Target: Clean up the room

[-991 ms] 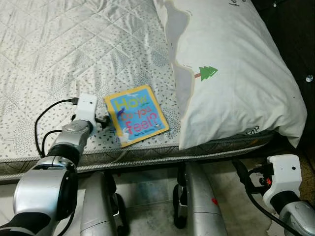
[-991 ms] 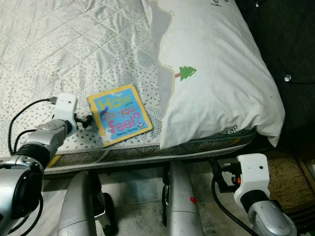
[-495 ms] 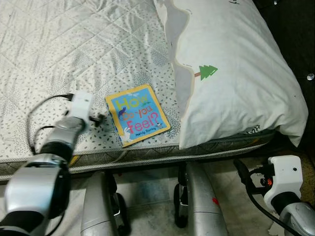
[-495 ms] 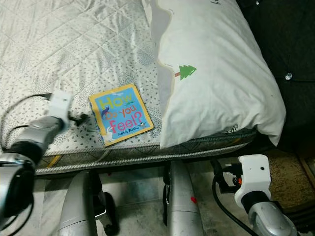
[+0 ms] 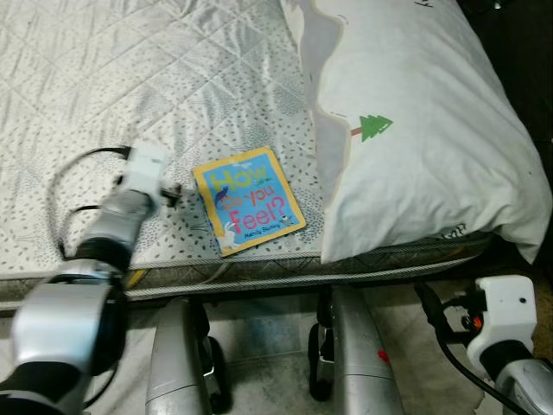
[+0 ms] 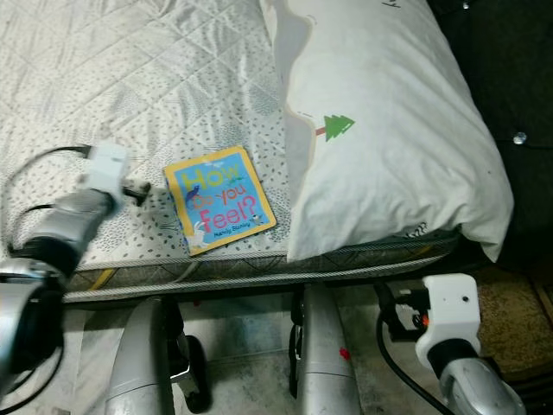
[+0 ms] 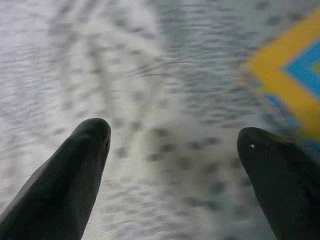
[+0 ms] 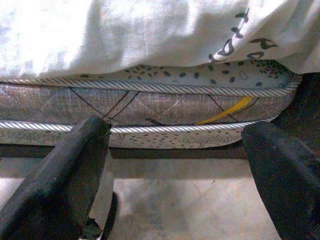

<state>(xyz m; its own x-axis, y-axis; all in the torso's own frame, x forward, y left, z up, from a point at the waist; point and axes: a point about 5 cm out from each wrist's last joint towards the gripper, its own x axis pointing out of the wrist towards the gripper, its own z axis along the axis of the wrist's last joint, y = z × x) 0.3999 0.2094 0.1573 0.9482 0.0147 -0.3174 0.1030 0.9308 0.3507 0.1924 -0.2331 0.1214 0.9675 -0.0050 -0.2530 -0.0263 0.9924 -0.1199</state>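
Yellow-bordered blue board book [image 5: 248, 201] not yet picked up from quilted mattress [image 5: 130, 86]; left gripper [image 7: 175, 165], fingers spread, at its 9 o'clock.

Our left gripper [image 5: 177, 192] is now off the book [image 5: 248, 201]. A second ago its fingers [image 7: 75, 170] reached onto the book's left edge near the lower corner; now they sit just beside that edge, spread apart over the speckled mattress [image 5: 104, 95], with only the book's yellow border at the side of the left wrist view. Our left arm now looks blurred. The whole scene sits slightly further right, so our head has shifted a little.
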